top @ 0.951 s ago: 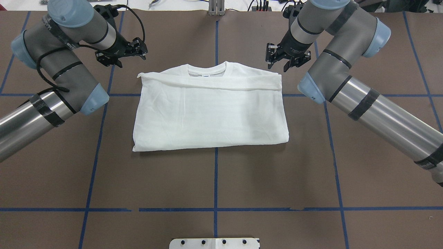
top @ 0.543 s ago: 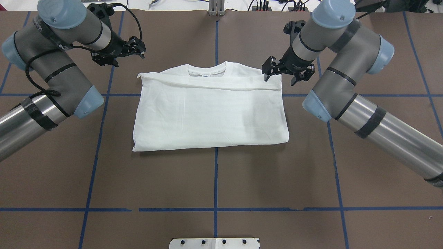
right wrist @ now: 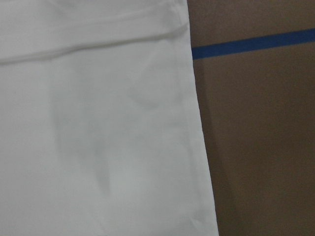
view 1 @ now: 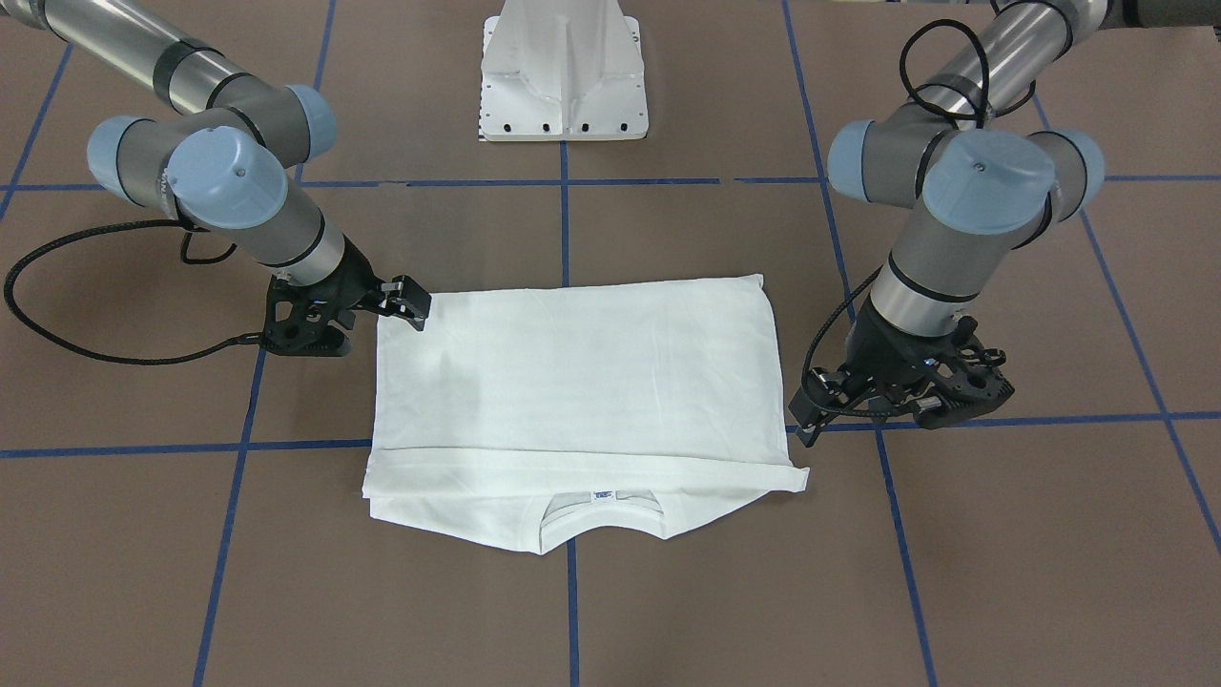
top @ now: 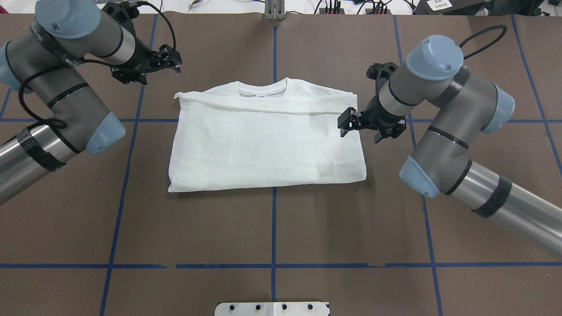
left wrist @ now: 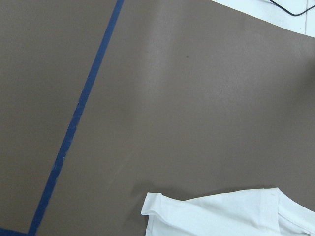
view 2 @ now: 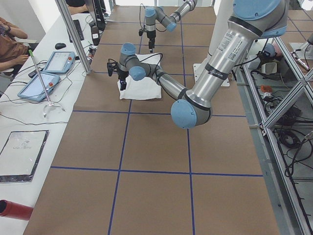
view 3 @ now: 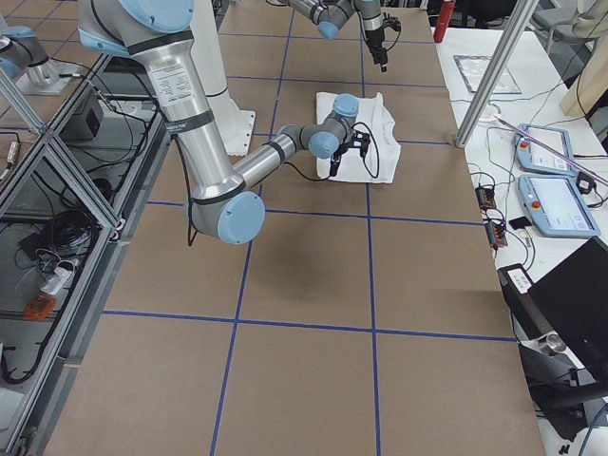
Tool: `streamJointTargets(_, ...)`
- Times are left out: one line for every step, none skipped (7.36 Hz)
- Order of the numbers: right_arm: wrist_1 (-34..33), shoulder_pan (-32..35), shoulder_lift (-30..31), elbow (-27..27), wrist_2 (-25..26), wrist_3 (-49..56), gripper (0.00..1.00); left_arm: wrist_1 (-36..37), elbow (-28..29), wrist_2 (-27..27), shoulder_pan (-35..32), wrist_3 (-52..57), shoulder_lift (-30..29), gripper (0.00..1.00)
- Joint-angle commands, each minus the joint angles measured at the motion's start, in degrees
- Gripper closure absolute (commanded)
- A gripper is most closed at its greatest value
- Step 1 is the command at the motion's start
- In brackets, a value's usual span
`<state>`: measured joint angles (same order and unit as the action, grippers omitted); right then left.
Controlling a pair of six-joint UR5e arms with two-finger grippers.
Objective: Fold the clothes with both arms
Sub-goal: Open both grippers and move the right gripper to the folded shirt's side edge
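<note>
White T-shirt point(right wrist: 98, 137) fabric fills the left 2 thirds, its straight side edge slanting down to the right. A soft fold point(right wrist: 98, 46) crosses near the top. Brown surface point(right wrist: 261, 147) lies beside it, crossed by 1 blue tape line point(right wrist: 251, 44).

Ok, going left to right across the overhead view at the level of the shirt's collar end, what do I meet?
Left gripper → shirt → right gripper, at the shirt's right edge.
</note>
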<state>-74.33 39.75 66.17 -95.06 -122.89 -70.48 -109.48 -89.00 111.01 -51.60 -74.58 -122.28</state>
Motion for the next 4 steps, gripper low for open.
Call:
streamJointTargets(-0.4, -2.7, 0.8, -0.3, 2.7, -0.7, 0.0, 0.8, -0.9, -0.8, 0.4, -0.5, 0.0, 0.01)
streamJointTargets(-0.3, -3.4, 1.0, -0.2, 2.8, -0.7, 0.0, 0.8, -0.9, -0.7, 0.5, -0.5, 0.0, 0.01)
streamJointTargets(-0.4, -3.5, 0.9, -0.3, 2.6, -1.1, 0.0, 0.8, -0.9, -1.1, 0.7, -0.5, 0.2, 0.01)
streamJointTargets(-0.3, -4.2, 1.0, -0.1, 2.8, -1.2, 0.0, 0.9, -1.0, -1.7, 0.7, -0.5, 0.1, 0.01)
